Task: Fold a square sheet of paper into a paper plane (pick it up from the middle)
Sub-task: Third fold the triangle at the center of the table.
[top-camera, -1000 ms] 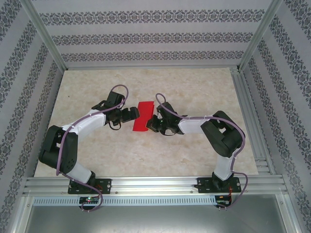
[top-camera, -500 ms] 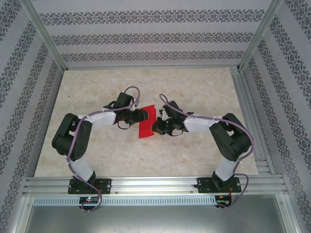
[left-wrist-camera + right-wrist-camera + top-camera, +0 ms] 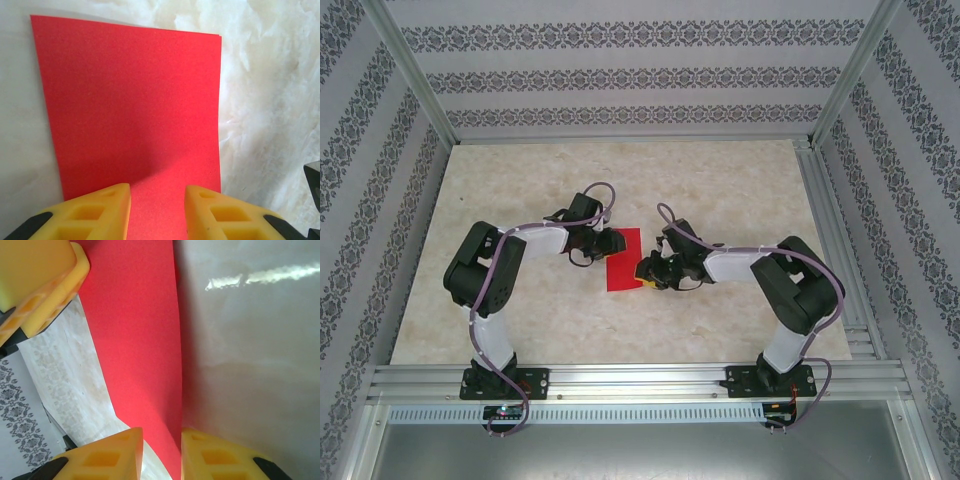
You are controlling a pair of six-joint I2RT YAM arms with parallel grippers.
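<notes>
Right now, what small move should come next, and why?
Probably close the right hand on the paper: its fingers straddle one edge with a gap, and the left hand stands open at the opposite side, so nothing seems to grip it.

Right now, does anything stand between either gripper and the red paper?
Nothing visible does. The left gripper and right gripper sit at opposite sides of the red paper, which shows directly between each one's fingers.
</notes>
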